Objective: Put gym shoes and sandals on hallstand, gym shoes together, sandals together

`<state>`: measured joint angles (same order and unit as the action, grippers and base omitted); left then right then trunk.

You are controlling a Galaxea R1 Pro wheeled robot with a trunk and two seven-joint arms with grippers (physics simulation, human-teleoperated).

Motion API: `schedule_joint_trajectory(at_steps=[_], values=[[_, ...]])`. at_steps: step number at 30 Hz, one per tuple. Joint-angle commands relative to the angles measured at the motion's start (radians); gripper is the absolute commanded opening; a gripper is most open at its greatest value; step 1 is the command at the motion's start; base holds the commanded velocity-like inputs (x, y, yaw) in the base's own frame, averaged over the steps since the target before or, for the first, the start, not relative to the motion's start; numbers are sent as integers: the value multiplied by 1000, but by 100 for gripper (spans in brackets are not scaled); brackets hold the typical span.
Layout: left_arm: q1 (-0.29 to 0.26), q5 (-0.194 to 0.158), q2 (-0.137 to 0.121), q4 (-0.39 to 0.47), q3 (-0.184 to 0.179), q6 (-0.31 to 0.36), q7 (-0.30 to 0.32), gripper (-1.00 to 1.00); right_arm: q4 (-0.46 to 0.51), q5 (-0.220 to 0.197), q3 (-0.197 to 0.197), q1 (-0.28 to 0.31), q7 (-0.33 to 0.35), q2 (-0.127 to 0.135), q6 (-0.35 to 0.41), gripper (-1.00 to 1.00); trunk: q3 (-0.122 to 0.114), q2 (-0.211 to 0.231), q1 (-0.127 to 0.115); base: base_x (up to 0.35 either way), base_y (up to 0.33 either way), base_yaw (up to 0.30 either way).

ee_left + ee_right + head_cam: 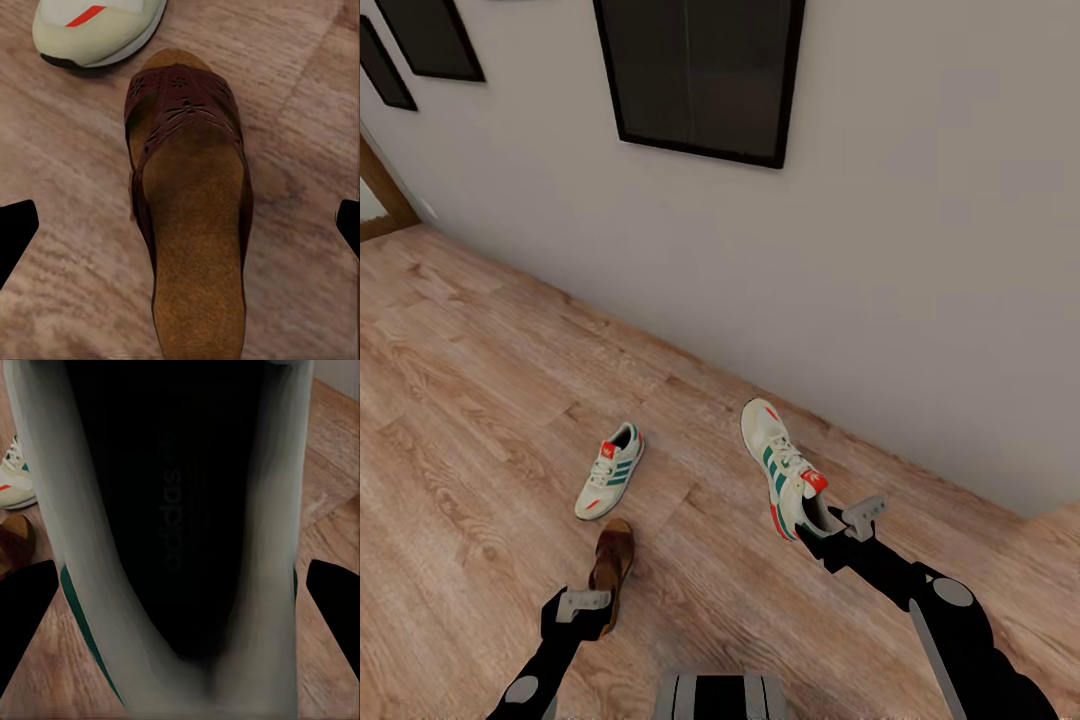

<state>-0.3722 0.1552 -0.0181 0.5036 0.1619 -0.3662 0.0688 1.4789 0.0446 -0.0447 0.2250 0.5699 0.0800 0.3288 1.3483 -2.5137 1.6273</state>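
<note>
The job is at an early stage as far as can be judged: nothing sits on a rack here, and one cream-white lace-up sneaker with green side stripes [610, 470] lies on the light brown wood-plank floor [470, 400], toe toward the robot, some way out from the pale wall [920, 300]; just beside its toe, nearer the robot, lies a dark brown leather sandal with a tan insole [610, 570], flat on the planks; the second sandal cannot be placed from these pictures

The right tool [830, 528] is clamped on the heel of the second cream-white sneaker [780, 465], which it holds lifted, toe pointing away toward the wall; in the right wrist view that shoe's dark opening and pale collar [180, 547] sit between the two black fingers [22, 607]

The left tool [582, 603] hangs spread apart over the sandal [191, 225], its fingertips [15, 229] on either side and clear of it; the strap shows cut-out flower patterns, and the floor sneaker's toe [97, 30] lies just beyond

One shoe in hand, then, and everything left to rack and pair
</note>
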Motion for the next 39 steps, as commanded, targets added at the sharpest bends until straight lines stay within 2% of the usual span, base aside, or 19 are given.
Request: schedule_joint_trajectory(at_steps=[1, 5, 9, 13, 26, 39], values=[[-1, 8, 1, 0, 8, -4, 9, 100, 1, 3, -2, 1, 6, 0, 5, -100, 6, -1, 0, 0, 0, 0], [-1, 7, 5, 1, 7, -4, 9, 100, 1, 3, -2, 1, 6, -1, 5, -100, 28, -1, 2, 0, 0, 0], [-2, 7, 23, 5, 6, -3, 10, 100, 1, 3, -1, 1, 7, 0, 5, -100, 50, -2, 4, 0, 0, 0], [-3, 7, 38, 12, 6, -2, 17, 100, 1, 3, -1, 1, 6, 0, 6, -100, 55, -2, 4, 0, 0, 0], [-5, 3, 43, 17, 8, -1, 17, 100, 1, 3, -1, 1, 6, 0, 4, -100, 57, -2, 4, 0, 0, 0], [-4, 0, 40, 15, 17, 0, 11, 100, 1, 3, -1, 1, 7, -1, 4, -100, 123, -5, 10, 0, 0, 0]])
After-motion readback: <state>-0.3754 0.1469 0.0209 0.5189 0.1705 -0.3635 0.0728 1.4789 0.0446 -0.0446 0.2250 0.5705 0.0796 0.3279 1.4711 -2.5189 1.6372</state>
